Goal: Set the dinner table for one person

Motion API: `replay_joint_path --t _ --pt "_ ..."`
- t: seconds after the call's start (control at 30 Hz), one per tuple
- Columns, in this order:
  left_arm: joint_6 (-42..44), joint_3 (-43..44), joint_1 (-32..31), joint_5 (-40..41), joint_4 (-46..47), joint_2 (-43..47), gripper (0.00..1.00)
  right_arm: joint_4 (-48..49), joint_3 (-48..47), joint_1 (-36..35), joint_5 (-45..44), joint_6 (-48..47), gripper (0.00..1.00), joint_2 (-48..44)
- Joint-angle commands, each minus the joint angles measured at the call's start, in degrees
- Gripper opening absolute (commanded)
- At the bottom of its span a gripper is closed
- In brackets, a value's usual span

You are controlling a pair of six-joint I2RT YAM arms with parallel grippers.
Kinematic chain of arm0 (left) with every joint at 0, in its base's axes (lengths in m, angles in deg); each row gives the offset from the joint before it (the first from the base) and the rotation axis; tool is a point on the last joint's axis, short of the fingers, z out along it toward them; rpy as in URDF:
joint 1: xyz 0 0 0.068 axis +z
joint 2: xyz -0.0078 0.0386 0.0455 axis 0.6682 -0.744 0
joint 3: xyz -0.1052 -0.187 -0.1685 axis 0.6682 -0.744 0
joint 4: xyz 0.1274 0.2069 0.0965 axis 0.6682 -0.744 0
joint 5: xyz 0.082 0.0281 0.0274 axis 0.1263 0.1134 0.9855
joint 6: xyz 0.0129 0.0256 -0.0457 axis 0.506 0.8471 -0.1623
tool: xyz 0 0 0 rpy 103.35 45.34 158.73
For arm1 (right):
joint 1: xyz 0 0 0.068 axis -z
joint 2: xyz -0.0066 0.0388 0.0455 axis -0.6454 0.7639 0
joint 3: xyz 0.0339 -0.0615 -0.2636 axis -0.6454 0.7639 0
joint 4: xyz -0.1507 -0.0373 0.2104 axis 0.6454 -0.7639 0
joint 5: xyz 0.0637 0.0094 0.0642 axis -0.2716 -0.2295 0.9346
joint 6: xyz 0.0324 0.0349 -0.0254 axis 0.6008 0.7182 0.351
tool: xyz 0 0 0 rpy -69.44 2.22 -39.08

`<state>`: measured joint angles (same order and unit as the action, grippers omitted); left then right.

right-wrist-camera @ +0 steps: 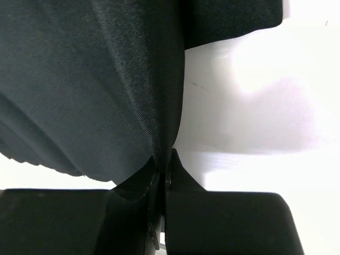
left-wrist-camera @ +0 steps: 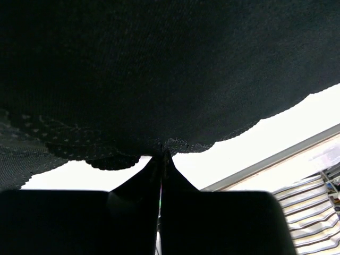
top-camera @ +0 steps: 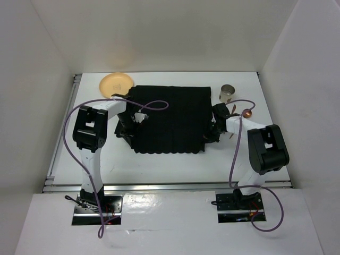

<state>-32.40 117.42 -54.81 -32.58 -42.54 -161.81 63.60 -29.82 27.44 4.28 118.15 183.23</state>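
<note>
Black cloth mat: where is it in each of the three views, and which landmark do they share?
Top external: mat at the centre of the table.
Left wrist: fills the top; edge pinched by left gripper.
Right wrist: upper left; fold pinched by right gripper.
Shared landmark: the white table.

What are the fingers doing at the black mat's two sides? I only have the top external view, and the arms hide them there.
Observer: In the left wrist view, the left fingers are pressed shut on the mat's scalloped edge.
Operator: And the right side?
Observer: The right fingers are shut too, pinching the mat's edge, and the cloth is drawn into a fold running toward them.
Operator: Anything under that fold?
Observer: The right wrist view shows white dinner table beside the fold; I cannot see beneath it.
</note>
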Motion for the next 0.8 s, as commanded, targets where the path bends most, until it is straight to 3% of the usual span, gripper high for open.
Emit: replay_joint_path --t 0.0,0.1,0.2,0.3,0.33,0.43,0.47,0.53,0.57,0.63,0.67,0.77 --pt "0.98 -2.63 1.54 1.44 7.6 0.14 0.0 0.78 0.44 0.1 1.4 0.26 0.0 -4.28" --pt "1.51 -2.63 2.16 -0.57 8.13 4.8 0.0 -1.07 -2.19 0.1 2.97 -0.53 0.0 -6.13" --pt "2.91 2.89 2.78 -3.29 6.56 9.73 0.0 -2.29 -8.59 0.79 4.74 -2.28 0.0 -5.62" --pt "4.23 16.84 2.78 -5.67 4.18 9.31 0.0 -2.99 -22.2 2.63 6.41 -5.1 0.0 0.43" --pt "3.71 25.76 2.78 -4.37 2.95 8.25 0.0 -3.61 -32.16 3.17 7.19 -5.89 0.0 5.24" --pt "3.7 39.69 3.3 -1.99 0.92 1.49 0.0 -7.3 -48.11 4.48 6.07 -8.53 0.0 13.17" --pt "3.18 47.56 3.91 -0.33 0.22 -0.18 0.0 -10.53 -58.43 4.49 7.02 -9.23 0.0 18.25" --pt "2.56 52.55 4.97 0.3 0.22 -3.35 0.0 -12.84 -65.98 5.46 8.69 -9.94 0.0 21.36" --pt "2.04 52.57 6.02 0.82 0.91 -3.36 0.0 -12.85 -67.84 5.46 8.7 -10.55 0.0 21.98" --pt "1.24 46.98 6.81 0.83 3.37 0.13 0.0 -10.05 -62.53 5.46 8.7 -10.55 0.0 19.1" --pt "1.24 38.33 6.82 0.31 4.95 1.9 0.0 -8.29 -54.23 5.46 8.7 -9.77 0.0 15.78" --pt "2.73 25.02 6.82 0.3 7.51 5.42 0.0 -4.33 -40.06 5.46 8.7 -9.24 0.0 11.02"
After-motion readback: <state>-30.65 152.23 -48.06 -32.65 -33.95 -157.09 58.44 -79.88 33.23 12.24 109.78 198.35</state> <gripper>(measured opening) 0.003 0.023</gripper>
